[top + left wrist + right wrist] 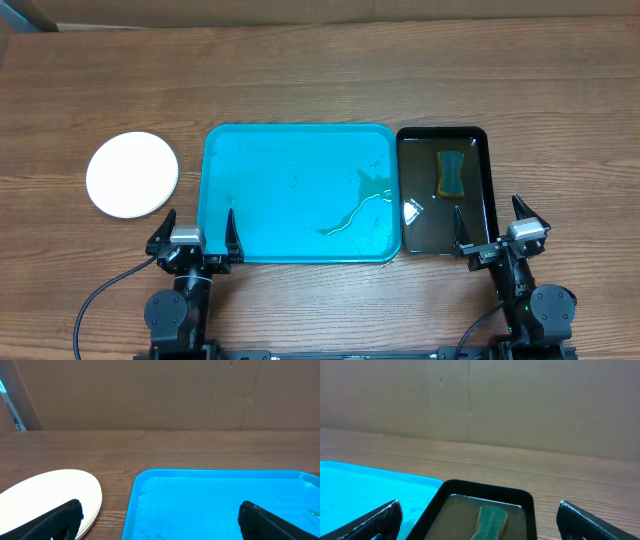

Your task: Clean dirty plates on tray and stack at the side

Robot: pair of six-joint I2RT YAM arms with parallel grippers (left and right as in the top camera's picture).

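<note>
One turquoise tray (300,140), one black tray (480,135) holding one sponge (451,173). One plate stack (132,174), count within unclear, lies beyond and left of the left claw (198,230); it and the right claw (492,230) gape wide, empty.

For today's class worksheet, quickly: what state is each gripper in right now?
Left gripper: open, holding nothing.
Right gripper: open, holding nothing.

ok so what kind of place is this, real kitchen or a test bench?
Likely a test bench staged for dishwashing, not a kitchen: bare wooden table, plain cardboard backdrop, and a wet turquoise tray beside a black tray holding a sponge.
</note>
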